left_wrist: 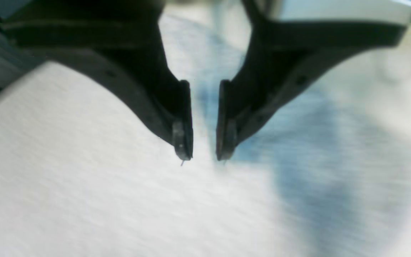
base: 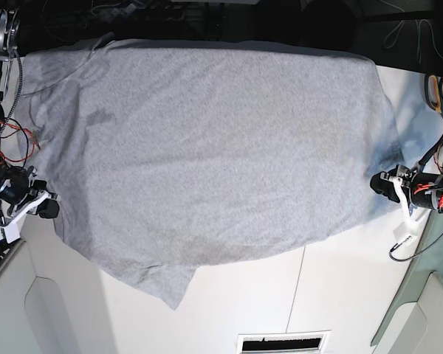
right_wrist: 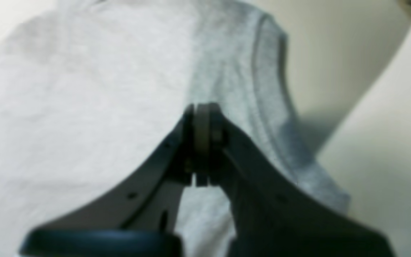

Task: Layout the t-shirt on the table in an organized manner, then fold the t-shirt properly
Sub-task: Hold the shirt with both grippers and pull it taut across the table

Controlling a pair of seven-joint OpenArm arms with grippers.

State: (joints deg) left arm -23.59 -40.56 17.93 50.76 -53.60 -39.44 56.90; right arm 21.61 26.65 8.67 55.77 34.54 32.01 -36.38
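Observation:
The light grey t-shirt (base: 207, 147) lies spread wide over the white table (base: 340, 295), blank side up, with one corner trailing toward the front. In the base view my right gripper (base: 50, 209) sits at the shirt's left edge. Its wrist view shows the gripper (right_wrist: 202, 109) shut, with the t-shirt (right_wrist: 84, 89) lying below the tips, not pinched. At the shirt's right edge is my left gripper (base: 380, 183). In the blurred left wrist view that gripper (left_wrist: 203, 157) is open by a narrow gap over the t-shirt (left_wrist: 66, 178), with nothing between its fingers.
A slotted vent (base: 284, 343) is set into the table's front edge. A grey-green panel (base: 421, 295) borders the lower right. Red and black cables (base: 15, 133) hang at the far left. A raised white panel (base: 22, 295) fills the lower left corner.

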